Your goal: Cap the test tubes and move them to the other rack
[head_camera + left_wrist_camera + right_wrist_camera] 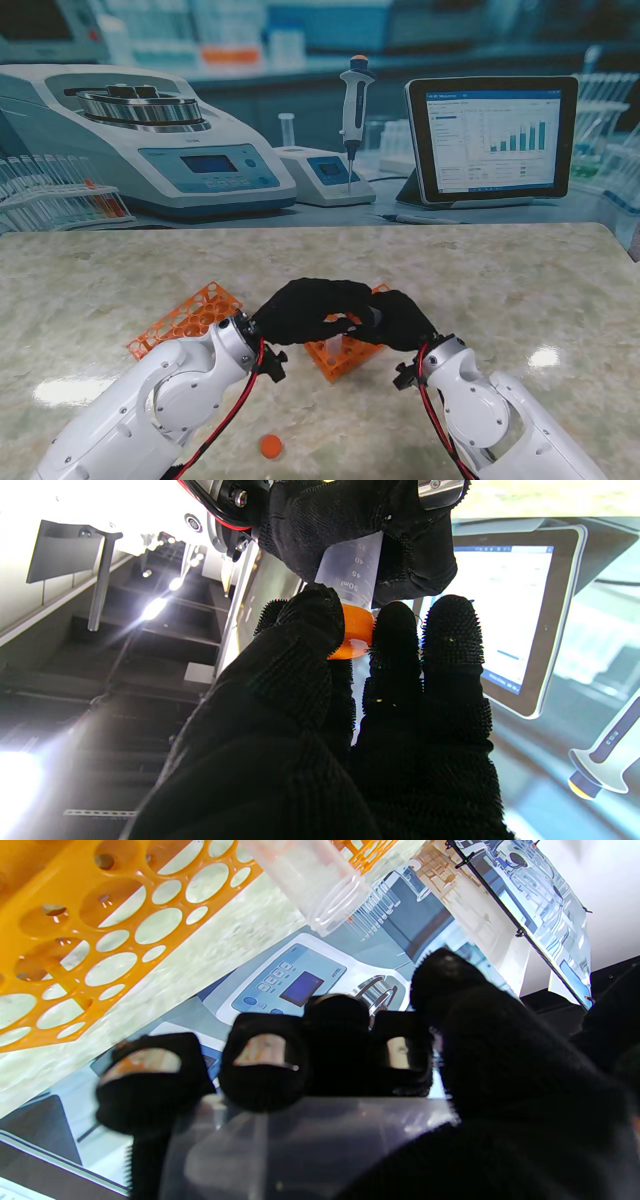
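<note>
- Orange cap point(355, 632): pinched by the left hand point(310, 310) against the tube mouth.
- Clear tube point(350, 567): gripped by the right hand point(400, 320).
- Loose cap point(270, 446): near the surface's front edge.

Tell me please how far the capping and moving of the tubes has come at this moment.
Done: nothing certain; I cannot tell whether either orange rack holds a capped tube. In hand: the right hand holds a clear tube, while the left hand has its fingers on the orange cap at the tube's mouth. Left: finish this cap, place the tube, then cap the open tube in the other rack; a spare cap lies nearer to me.
</note>
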Controlling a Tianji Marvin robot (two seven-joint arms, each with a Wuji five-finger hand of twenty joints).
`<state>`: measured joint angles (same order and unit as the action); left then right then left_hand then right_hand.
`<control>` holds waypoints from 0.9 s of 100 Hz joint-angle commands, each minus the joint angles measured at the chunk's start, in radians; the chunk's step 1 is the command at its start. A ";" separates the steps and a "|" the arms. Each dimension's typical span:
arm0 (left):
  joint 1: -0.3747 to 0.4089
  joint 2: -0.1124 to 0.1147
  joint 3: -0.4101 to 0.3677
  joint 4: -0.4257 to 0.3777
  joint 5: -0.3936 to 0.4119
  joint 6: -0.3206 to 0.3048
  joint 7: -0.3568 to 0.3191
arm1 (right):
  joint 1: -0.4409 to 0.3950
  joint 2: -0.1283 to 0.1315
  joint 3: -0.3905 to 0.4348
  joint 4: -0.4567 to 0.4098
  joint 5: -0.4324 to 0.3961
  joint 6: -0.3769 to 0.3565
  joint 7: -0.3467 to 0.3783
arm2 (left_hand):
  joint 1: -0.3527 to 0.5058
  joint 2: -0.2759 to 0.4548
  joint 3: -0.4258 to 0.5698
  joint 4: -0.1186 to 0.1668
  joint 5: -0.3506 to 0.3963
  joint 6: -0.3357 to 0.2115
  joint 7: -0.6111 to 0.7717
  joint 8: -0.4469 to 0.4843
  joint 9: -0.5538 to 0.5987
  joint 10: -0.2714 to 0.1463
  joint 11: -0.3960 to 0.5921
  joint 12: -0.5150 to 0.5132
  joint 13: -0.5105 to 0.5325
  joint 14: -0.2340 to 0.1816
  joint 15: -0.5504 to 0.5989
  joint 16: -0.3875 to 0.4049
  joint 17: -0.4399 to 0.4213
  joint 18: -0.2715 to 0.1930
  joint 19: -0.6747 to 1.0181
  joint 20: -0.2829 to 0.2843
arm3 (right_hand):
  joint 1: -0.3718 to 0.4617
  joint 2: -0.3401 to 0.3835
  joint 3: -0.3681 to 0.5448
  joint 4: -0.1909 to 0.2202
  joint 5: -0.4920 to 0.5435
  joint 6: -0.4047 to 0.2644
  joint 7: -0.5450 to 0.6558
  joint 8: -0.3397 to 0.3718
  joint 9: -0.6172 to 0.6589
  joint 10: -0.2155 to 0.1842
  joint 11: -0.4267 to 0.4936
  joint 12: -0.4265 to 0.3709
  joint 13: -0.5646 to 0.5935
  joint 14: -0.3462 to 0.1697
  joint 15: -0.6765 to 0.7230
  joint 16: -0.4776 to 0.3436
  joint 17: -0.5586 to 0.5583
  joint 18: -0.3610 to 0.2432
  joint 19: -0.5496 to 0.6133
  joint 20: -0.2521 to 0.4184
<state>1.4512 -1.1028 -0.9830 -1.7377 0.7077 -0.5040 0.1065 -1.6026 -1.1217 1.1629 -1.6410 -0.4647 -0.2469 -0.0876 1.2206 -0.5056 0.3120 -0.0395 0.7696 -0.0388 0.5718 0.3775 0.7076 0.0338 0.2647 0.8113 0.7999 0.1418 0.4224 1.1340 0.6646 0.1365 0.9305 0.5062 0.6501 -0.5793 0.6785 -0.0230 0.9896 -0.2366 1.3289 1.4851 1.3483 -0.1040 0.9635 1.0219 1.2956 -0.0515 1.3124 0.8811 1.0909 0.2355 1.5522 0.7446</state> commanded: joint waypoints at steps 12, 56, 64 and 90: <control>0.004 -0.008 0.015 0.005 -0.042 -0.002 -0.013 | -0.002 -0.011 -0.002 -0.016 0.002 0.008 -0.005 | -0.004 0.085 -0.045 0.012 -0.007 -0.012 -0.020 -0.020 0.030 0.001 0.019 -0.046 -0.033 -0.083 0.015 -0.066 -0.005 -0.028 -0.037 0.064 | 0.037 0.045 0.030 0.022 0.025 -0.018 0.035 0.024 0.037 0.022 0.035 0.006 0.025 -0.074 0.101 0.032 0.040 -0.023 0.117 0.014; 0.007 -0.013 0.018 0.012 -0.098 0.008 -0.023 | -0.006 -0.011 0.004 -0.019 0.002 0.016 -0.006 | -0.053 0.213 -0.214 0.022 -0.016 0.009 -0.035 -0.044 0.007 0.019 0.026 -0.156 -0.091 -0.087 0.091 -0.285 -0.060 0.008 0.005 0.065 | 0.037 0.044 0.026 0.019 0.023 -0.024 0.030 0.024 0.035 0.022 0.034 0.007 0.025 -0.071 0.098 0.030 0.039 -0.021 0.112 0.011; 0.008 -0.014 0.017 0.010 -0.109 0.011 -0.026 | -0.007 -0.011 0.006 -0.020 0.002 0.018 -0.006 | -0.061 0.250 -0.244 0.026 -0.012 0.019 -0.056 -0.048 -0.001 0.023 0.037 -0.250 -0.097 -0.084 0.093 -0.301 -0.069 0.012 0.005 0.058 | 0.037 0.043 0.025 0.019 0.023 -0.024 0.030 0.025 0.032 0.023 0.034 0.007 0.025 -0.070 0.097 0.029 0.039 -0.021 0.112 0.011; 0.008 -0.017 0.018 0.004 -0.125 0.017 -0.022 | -0.010 -0.011 0.009 -0.021 0.002 0.020 -0.006 | -0.125 0.326 -0.286 0.013 -0.025 0.023 -0.083 -0.058 -0.019 0.029 0.023 -0.271 -0.115 -0.076 0.075 -0.311 -0.101 0.025 0.002 0.055 | 0.037 0.044 0.022 0.018 0.023 -0.024 0.030 0.025 0.032 0.022 0.034 0.007 0.025 -0.070 0.097 0.029 0.039 -0.020 0.111 0.010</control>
<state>1.4551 -1.1150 -0.9713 -1.7226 0.5864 -0.4881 0.0884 -1.6064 -1.1266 1.1727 -1.6556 -0.4640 -0.2336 -0.0934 1.1067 -0.2230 0.0499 -0.0401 0.7586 -0.0238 0.5133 0.3371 0.7027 0.0415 0.2755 0.5593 0.7157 0.1541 0.4886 0.8428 0.5809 0.1541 0.9169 0.5407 0.6501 -0.5793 0.6785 -0.0230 0.9896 -0.2366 1.3289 1.4851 1.3483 -0.1040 0.9635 1.0219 1.2956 -0.0517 1.3125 0.8811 1.0909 0.2354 1.5522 0.7446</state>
